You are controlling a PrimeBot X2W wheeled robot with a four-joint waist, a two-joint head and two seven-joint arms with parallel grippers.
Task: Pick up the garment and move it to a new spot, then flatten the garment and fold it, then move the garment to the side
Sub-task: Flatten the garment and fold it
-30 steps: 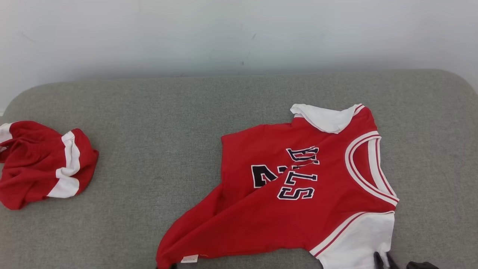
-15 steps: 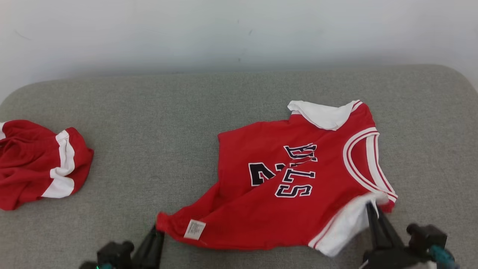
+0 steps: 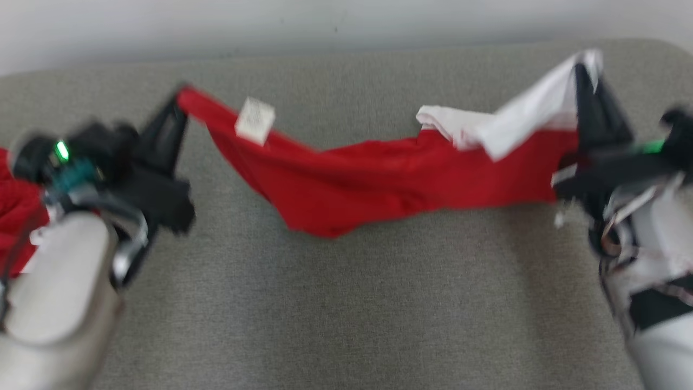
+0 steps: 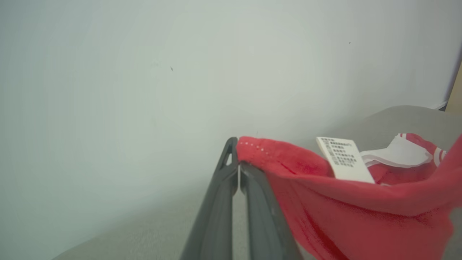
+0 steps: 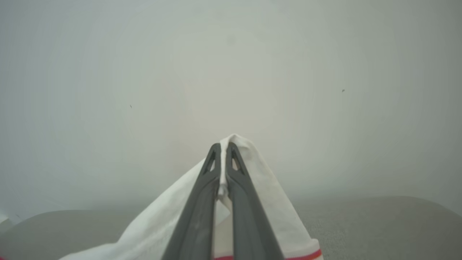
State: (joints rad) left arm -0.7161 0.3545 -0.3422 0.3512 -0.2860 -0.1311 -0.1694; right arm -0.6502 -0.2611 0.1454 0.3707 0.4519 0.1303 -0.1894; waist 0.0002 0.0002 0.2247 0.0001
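shirt coming up off the cushion, pinched at two corners

nearest the camera, both pale forearms are now reaching into the head view; a second ago only dark fingertips were showing at its bottom edge. the camera itself is also tilting, so the shifted cushion edge is not a move of the things.

the left gripper [image 3: 176, 111] is pressing its fingers together on the red hem corner, just beside the white label [image 3: 254, 119]. the right gripper [image 3: 583, 76] is pinching the near white sleeve [image 3: 533, 116] the same way. half a second ago both were only starting to lift those corners.

the shirt [image 3: 379, 184], lying flat and print-up a second ago, is now hanging between the two grippers and sagging in the middle, print hidden. whether its lowest fold is touching the grey cushion [image 3: 346, 314] cannot be told; the view is blurring.

judgement: the pick-up is under way; moving, flattening, folding and setting aside are not yet done.

further off, a second red garment [image 3: 13, 211] is lying at the left edge, partly behind the left arm, so a leftward swing could snag it. behind the cushion the pale wall [image 3: 346, 16] is limiting how far back the shirt can go.
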